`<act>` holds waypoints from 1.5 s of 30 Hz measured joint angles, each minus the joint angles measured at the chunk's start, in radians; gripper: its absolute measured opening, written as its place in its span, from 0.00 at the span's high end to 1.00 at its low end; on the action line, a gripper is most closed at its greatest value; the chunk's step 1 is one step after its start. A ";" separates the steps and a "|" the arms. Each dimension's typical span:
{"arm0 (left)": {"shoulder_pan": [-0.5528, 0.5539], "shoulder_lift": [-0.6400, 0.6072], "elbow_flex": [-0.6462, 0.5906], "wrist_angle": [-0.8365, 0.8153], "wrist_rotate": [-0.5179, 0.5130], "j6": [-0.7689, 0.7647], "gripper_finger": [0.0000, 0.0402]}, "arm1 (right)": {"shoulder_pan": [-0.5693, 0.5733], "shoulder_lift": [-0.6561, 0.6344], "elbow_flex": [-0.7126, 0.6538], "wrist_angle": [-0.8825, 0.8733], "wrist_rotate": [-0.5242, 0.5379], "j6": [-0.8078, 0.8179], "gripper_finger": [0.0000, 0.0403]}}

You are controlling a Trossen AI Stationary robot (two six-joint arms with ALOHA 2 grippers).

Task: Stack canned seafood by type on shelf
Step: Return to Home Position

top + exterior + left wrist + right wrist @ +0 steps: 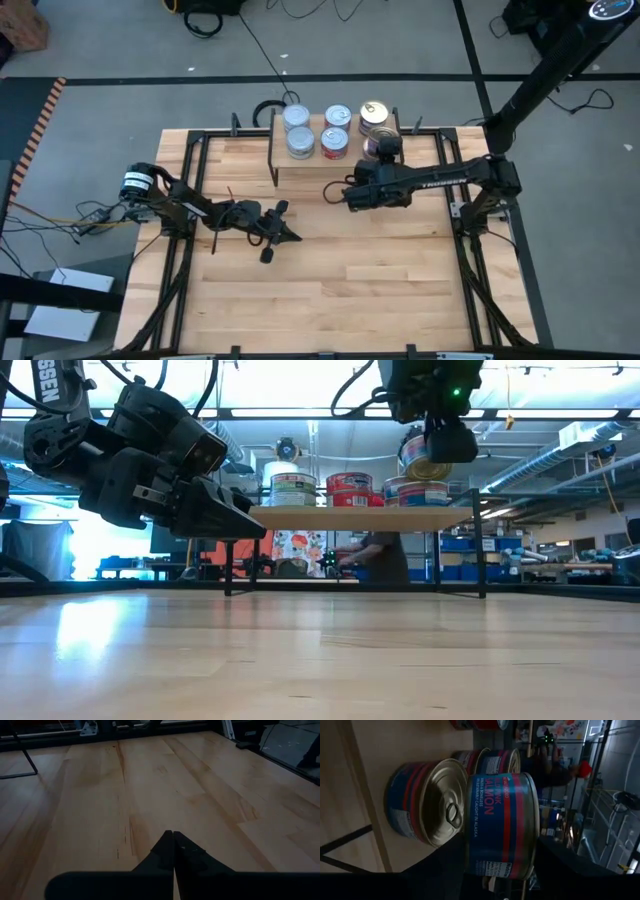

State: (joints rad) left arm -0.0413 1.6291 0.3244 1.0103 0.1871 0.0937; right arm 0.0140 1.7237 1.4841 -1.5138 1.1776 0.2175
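Salmon tin (pixel 502 825) pinched in my right hand (pixel 440 448) above the shelf (pixel 330 517): likely stiff, slick, weighty, best squeezed across its wall. Left hand (pixel 173 836) idles, fingers together.

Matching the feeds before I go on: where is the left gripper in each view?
High view: left gripper left of centre, above the tabletop, short of the shelf.
Low view: large at left, pointing right.
Left wrist view: its shut fingers in the foreground.
Right wrist view: not in it.
Shared landmark: the shelf, where the right gripper is.
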 joint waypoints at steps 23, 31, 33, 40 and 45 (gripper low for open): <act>0.000 0.000 0.000 0.000 0.000 0.000 0.99 | -0.059 0.000 0.000 0.081 -0.192 -0.094 0.34; 0.000 0.000 0.000 0.000 0.000 0.000 0.99 | -0.069 0.000 0.000 0.090 -0.194 -0.108 0.32; 0.000 0.000 0.000 0.000 0.000 -0.001 0.99 | -0.077 0.000 0.000 0.095 -0.197 -0.107 0.32; 0.000 0.000 0.000 0.000 0.000 -0.001 0.99 | -0.083 0.001 0.000 0.103 -0.206 -0.109 0.31; 0.000 0.000 0.000 0.000 0.000 -0.001 0.99 | -0.066 0.001 0.006 0.101 -0.205 -0.105 0.32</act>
State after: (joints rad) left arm -0.0413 1.6291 0.3244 1.0103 0.1871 0.0929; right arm -0.0523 1.7245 1.4901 -1.4128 0.9730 0.1122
